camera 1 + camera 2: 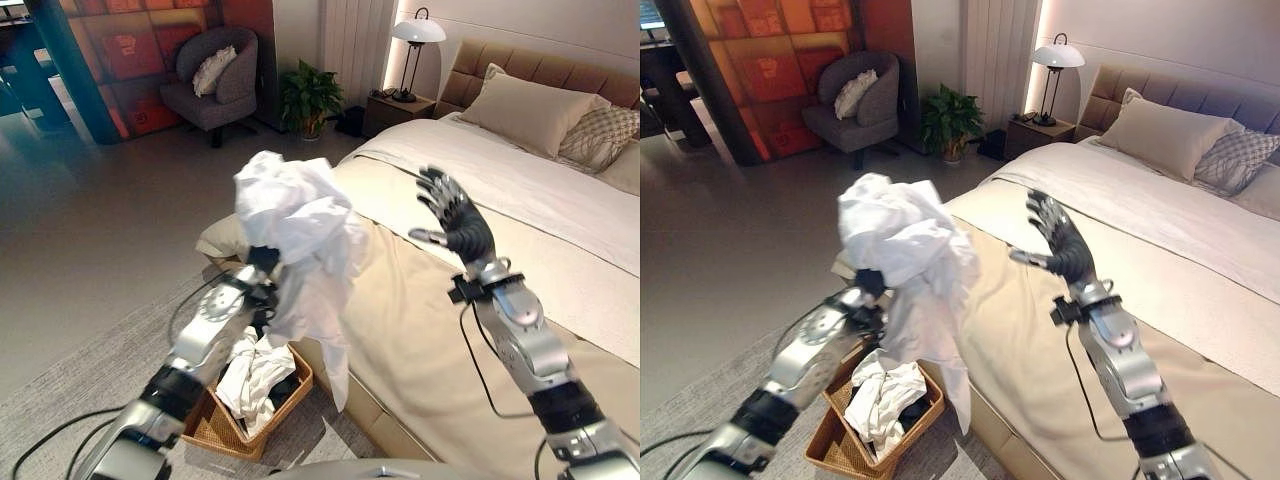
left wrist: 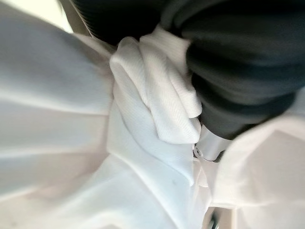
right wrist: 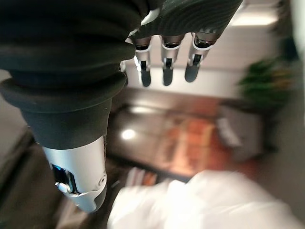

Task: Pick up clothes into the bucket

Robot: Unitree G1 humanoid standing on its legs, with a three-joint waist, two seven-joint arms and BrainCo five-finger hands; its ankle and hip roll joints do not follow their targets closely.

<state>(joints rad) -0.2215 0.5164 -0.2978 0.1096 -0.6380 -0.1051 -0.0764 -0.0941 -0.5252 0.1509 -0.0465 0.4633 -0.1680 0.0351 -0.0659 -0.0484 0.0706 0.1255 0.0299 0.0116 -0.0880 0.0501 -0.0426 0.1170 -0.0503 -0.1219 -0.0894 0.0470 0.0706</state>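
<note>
A crumpled white garment (image 1: pixel 298 218) hangs in the air beside the bed, its tail trailing down over a wicker basket (image 1: pixel 213 432). My left hand (image 1: pixel 262 262) is shut on the garment from below; in the left wrist view the white cloth (image 2: pixel 157 105) bunches against the dark cover. The basket (image 1: pixel 828 452) stands on the rug against the bed's side and holds white and dark clothes (image 1: pixel 250 375). My right hand (image 1: pixel 455 215) is raised over the bed, open, with straight fingers (image 3: pixel 164 67) and nothing in it.
The beige bed (image 1: pixel 430 340) takes up the right side, with pillows (image 1: pixel 525 105) at its head. A nightstand with a lamp (image 1: pixel 415 35), a potted plant (image 1: pixel 305 95) and a grey armchair (image 1: pixel 215 80) stand at the back. A grey rug (image 1: pixel 90 380) covers the floor.
</note>
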